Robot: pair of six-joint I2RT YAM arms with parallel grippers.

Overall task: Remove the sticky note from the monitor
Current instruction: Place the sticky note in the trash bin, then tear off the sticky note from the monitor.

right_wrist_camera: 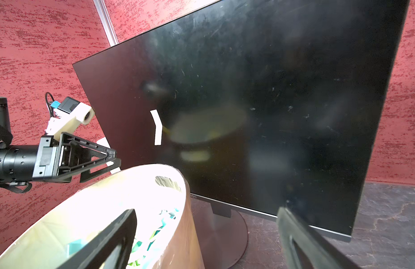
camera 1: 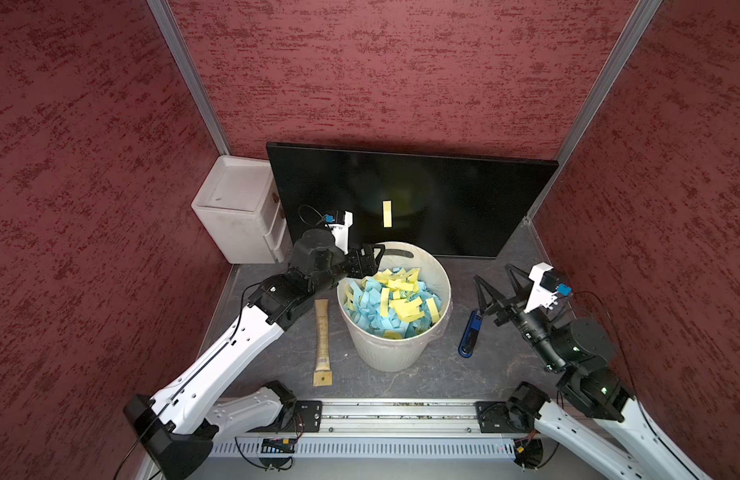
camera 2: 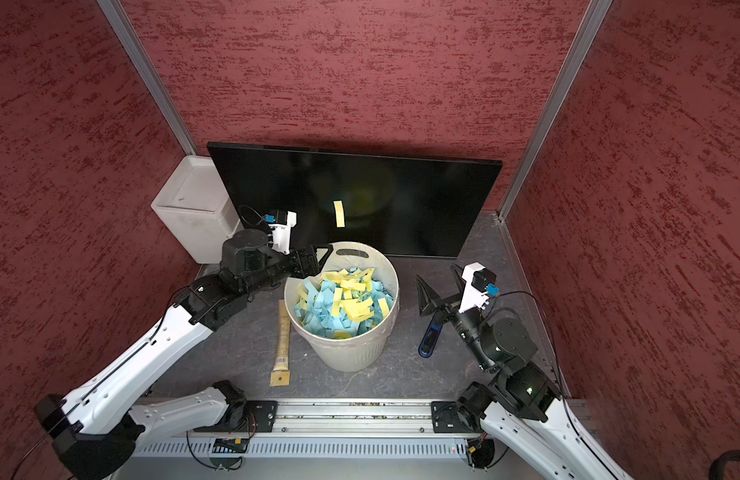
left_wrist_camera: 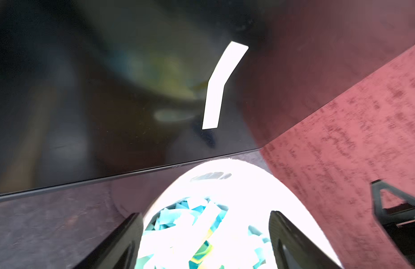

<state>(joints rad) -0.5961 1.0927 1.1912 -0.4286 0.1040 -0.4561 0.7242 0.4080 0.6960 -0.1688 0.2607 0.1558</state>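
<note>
- White bin: heaped with blue and yellow slips, in front of the monitor.
- Drawer box: beside the monitor.
- Tan tube, blue stick: flank the bin.
- Sticky note: yellow, on the screen, beyond the left gripper.
- Left gripper: over the bin rim, jaws spread, empty.
- Right gripper: spread, empty, well apart.

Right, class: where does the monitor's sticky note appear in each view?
In a top view: note near centre, above the bin.
In a top view: note just left of centre.
Left wrist: note upper middle.
Right wrist: note left of centre.
Shared landmark: the bin.
</note>
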